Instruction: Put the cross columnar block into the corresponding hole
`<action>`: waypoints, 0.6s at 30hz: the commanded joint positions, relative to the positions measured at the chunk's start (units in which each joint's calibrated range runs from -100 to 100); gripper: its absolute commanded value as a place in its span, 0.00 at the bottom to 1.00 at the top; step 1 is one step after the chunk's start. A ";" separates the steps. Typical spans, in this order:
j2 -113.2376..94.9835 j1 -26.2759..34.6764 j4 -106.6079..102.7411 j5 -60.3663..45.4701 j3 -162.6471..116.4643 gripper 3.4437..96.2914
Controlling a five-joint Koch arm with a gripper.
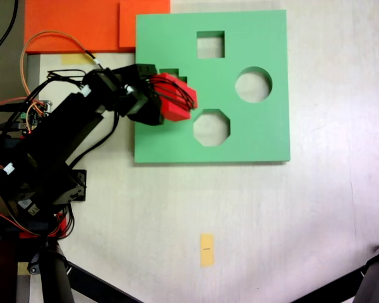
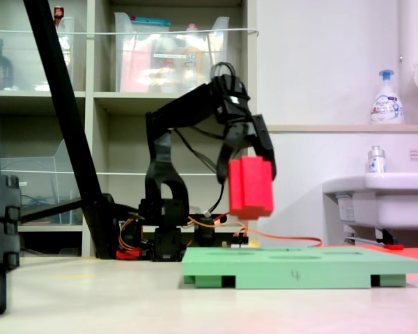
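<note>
The gripper [image 2: 251,182] pinches the red block [image 2: 251,188] between its jaws and holds it in the air, well above the green board [image 2: 299,268], as the second exterior view shows. The block hangs almost upright there.

In the first exterior view the block [image 1: 172,98] is over the board [image 1: 252,132], toward its 9 o'clock side. The plus-shaped hole [image 1: 172,74] is mostly hidden under the gripper [image 1: 167,98]; only a part of it shows, just at 12 o'clock from the block. From the block, the octagonal cutout [image 1: 211,127] lies at about 4 o'clock, the round cutout [image 1: 252,85] at 3 o'clock, and the square cutout [image 1: 210,45] at about 1 o'clock. The arm [image 1: 69,126] reaches in from the 9 o'clock side of the board.
</note>
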 commanded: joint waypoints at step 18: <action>8.99 5.27 4.46 5.71 4.54 0.26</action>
